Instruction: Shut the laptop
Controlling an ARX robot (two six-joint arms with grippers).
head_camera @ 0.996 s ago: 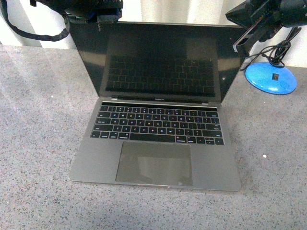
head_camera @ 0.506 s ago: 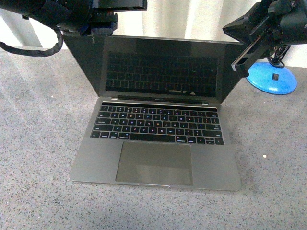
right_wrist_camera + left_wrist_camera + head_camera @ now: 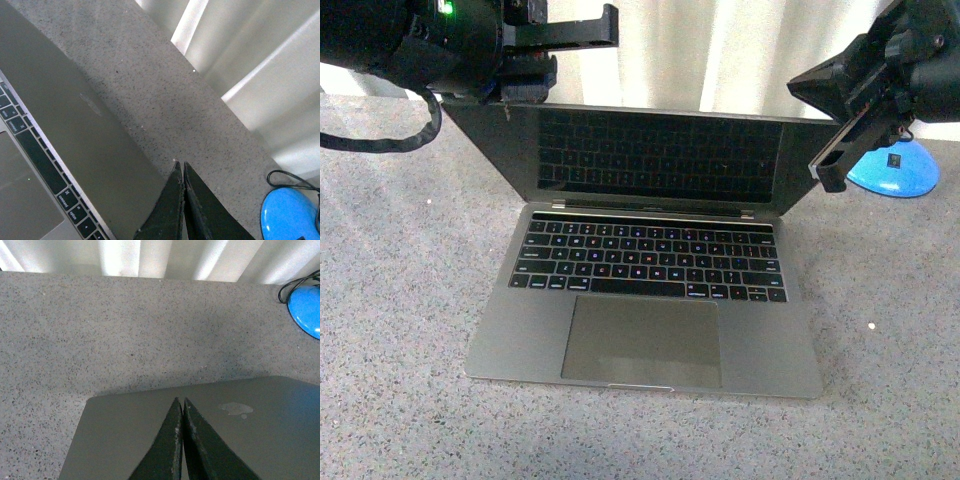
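The laptop (image 3: 645, 300) sat in the middle of the grey surface (image 3: 390, 330), with its lid leaning part way over the keys. The left fingers (image 3: 167, 450) and right fingers (image 3: 170, 210) were shut tight and empty, behind the lid's top corners. I think this was the pushing-down step, so next both should press lower together. The lid's way down looked clear. A blue base (image 3: 895, 168) sat off to the right.

An apple logo (image 3: 236, 409) shows, on the laptop (image 3: 115, 432) lid.
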